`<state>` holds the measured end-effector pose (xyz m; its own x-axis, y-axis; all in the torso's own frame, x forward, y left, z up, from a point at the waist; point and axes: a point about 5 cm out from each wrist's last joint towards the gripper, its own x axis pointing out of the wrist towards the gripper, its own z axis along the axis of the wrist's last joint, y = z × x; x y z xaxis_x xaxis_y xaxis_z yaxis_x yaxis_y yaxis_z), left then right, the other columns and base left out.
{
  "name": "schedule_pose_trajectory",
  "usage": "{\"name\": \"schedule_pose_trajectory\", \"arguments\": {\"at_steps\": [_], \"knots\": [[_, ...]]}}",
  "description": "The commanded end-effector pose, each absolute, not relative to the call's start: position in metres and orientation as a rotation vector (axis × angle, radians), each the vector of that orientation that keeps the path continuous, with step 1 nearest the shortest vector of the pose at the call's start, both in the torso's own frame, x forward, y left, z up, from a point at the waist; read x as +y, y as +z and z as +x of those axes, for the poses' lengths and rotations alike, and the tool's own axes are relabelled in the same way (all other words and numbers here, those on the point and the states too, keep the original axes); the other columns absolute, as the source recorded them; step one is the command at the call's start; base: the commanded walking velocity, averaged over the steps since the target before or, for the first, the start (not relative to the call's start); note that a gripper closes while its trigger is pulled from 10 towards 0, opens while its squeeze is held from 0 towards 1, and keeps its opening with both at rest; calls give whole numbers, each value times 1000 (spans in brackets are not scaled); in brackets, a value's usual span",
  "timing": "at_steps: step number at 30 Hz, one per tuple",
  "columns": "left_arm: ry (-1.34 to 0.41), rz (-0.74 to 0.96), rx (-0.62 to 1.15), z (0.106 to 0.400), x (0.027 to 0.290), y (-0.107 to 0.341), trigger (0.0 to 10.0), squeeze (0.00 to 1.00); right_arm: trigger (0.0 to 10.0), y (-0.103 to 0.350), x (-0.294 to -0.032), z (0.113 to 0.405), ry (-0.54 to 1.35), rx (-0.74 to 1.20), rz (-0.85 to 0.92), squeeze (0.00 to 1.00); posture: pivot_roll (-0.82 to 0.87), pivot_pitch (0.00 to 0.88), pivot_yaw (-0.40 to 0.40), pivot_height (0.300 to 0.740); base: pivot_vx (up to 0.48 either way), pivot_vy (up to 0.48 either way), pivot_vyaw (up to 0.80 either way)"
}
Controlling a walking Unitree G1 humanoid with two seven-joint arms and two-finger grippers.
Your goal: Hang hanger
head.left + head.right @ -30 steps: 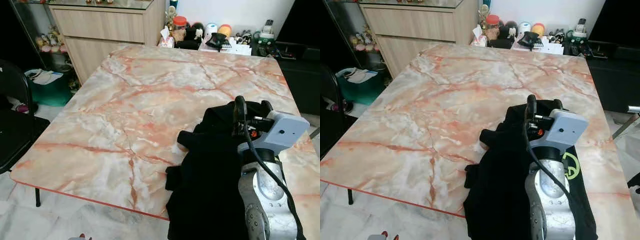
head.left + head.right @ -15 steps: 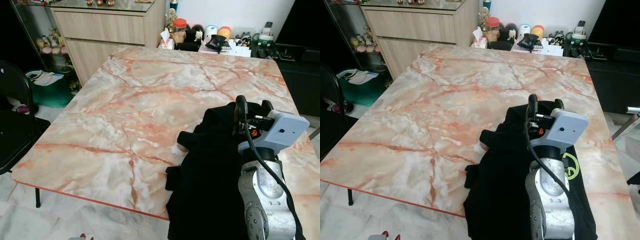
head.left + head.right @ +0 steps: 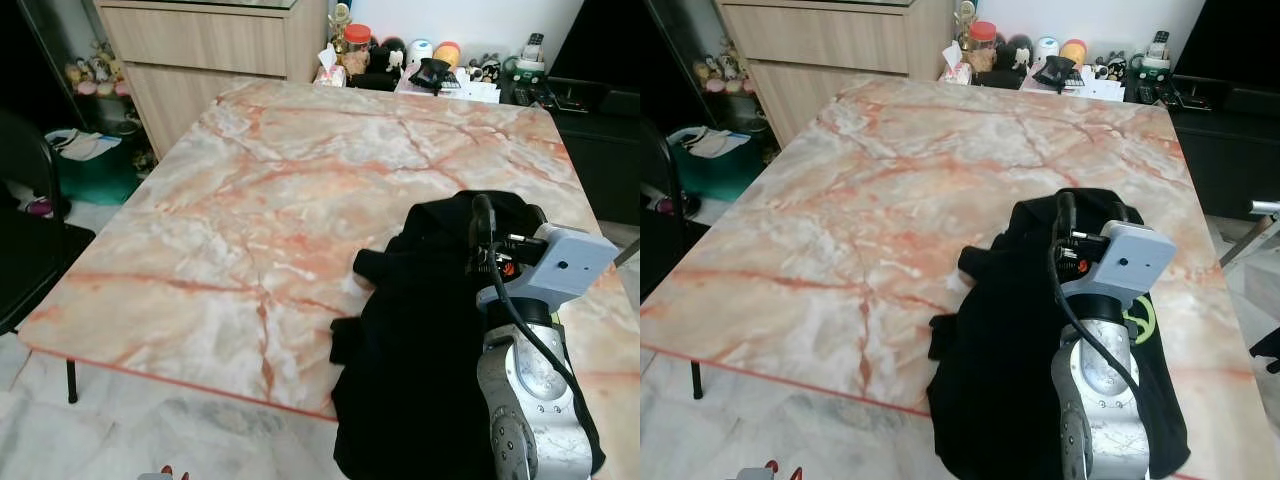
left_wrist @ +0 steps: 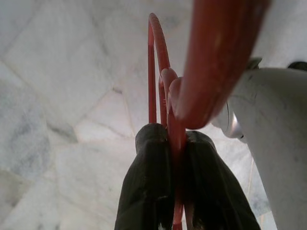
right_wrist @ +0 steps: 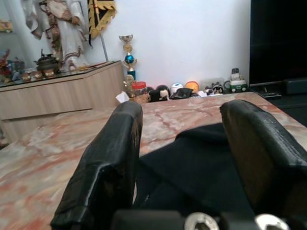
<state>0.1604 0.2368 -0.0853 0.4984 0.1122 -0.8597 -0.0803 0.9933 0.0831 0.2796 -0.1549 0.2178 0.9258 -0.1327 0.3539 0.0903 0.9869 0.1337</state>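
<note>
A red hanger (image 4: 154, 62) is clamped between the two black fingers of my left gripper (image 4: 175, 133), which hangs low over the pale marble floor tiles. A small red tip of the hanger (image 3: 165, 470) shows at the bottom edge of the left eye view. A black garment (image 3: 420, 330) with a green logo (image 3: 1143, 325) lies crumpled on the marble table (image 3: 250, 200), at its front right, spilling over the front edge. My right arm (image 3: 535, 380) reaches over the garment. My right gripper (image 5: 182, 112) stands open just above the cloth, with nothing between its fingers.
A black chair (image 3: 30, 250) stands left of the table, with a green bin (image 3: 95, 170) behind it. A wooden cabinet (image 3: 210, 50) lines the back wall. Jars and small items (image 3: 420, 65) crowd the table's far edge. A dark unit (image 3: 600, 140) stands at right.
The head views have shifted, showing the table from a slightly different angle. The garment and my right arm keep their places, and the left gripper stays shut on the hanger.
</note>
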Motion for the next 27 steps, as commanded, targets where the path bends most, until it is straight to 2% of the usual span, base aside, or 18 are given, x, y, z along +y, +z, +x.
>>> {"name": "schedule_pose_trajectory", "arguments": {"at_steps": [1, 24, 27], "knots": [[107, 42, 1080, 150, 238, -90, 10000, 0, 10000, 218, -156, 277, -122, -370, 112, 0, -30, 153, 21, 740, -292, 0, 0], [101, 49, 1086, 149, 238, -90, 10000, 0, 10000, 216, -157, 277, -131, -361, 111, 0, -28, 155, 19, 740, -281, 0, 0], [102, 51, 1083, 149, 238, -90, 10000, 0, 10000, 215, -157, 277, -132, -359, 112, 0, -28, 156, 19, 740, 0, 0, 0]]}}
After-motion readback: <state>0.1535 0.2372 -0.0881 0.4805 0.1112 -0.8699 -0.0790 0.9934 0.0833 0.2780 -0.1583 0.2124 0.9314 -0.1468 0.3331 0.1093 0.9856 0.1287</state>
